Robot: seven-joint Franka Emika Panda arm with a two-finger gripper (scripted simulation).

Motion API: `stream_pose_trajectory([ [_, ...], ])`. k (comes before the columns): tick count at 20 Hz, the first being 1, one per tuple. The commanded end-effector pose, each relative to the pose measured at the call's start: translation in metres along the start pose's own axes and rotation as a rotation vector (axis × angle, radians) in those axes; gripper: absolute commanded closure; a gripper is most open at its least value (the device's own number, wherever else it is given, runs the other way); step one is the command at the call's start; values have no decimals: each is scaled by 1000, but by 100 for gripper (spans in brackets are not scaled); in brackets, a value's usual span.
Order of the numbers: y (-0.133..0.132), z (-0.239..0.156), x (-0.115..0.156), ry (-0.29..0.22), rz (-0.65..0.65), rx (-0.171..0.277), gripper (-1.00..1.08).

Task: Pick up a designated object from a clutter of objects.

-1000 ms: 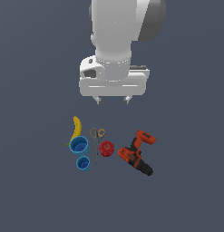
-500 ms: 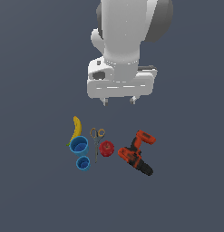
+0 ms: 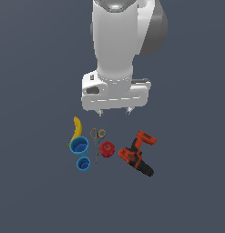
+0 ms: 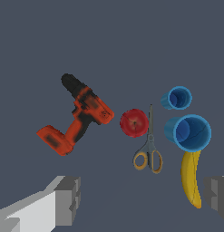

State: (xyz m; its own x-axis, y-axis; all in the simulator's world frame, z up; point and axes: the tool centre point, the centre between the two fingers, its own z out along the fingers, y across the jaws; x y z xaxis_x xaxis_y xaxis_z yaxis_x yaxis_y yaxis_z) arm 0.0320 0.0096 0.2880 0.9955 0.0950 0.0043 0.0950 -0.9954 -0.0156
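Your small plain blue plastic cup [image 3: 84,163] [image 4: 177,98] stands upright, mouth up (long axis vertical), just beside the larger blue cup [image 3: 79,146] [image 4: 189,132], with the tan-handled scissors [image 3: 96,141] [image 4: 149,151] and small red round fruit [image 3: 106,149] [image 4: 133,123] near. Your white gripper [image 3: 115,111] hangs above the clutter with jaws spread and empty. Everything rests on a flat, plain dark grey-blue surface [image 3: 186,195] [image 4: 109,41] that fills both views.

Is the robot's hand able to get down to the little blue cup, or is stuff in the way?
Probably yes. The hand is open, with nothing in it. The small plain blue plastic cup stands apart, open side up. Its closest neighbours are the larger blue cup and tan-handled scissors.
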Motion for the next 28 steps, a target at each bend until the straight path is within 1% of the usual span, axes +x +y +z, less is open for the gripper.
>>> stream_pose_trajectory([
  [1, 10, 11, 10, 0, -11, 0, -92],
  [6, 35, 41, 35, 0, -42, 0, -92],
  [15, 91, 112, 72, -1, -106, -5, -92],
  [22, 126, 161, 86, -3, -147, -11, -92],
  [28, 144, 187, 91, -5, -168, -14, -92],
])
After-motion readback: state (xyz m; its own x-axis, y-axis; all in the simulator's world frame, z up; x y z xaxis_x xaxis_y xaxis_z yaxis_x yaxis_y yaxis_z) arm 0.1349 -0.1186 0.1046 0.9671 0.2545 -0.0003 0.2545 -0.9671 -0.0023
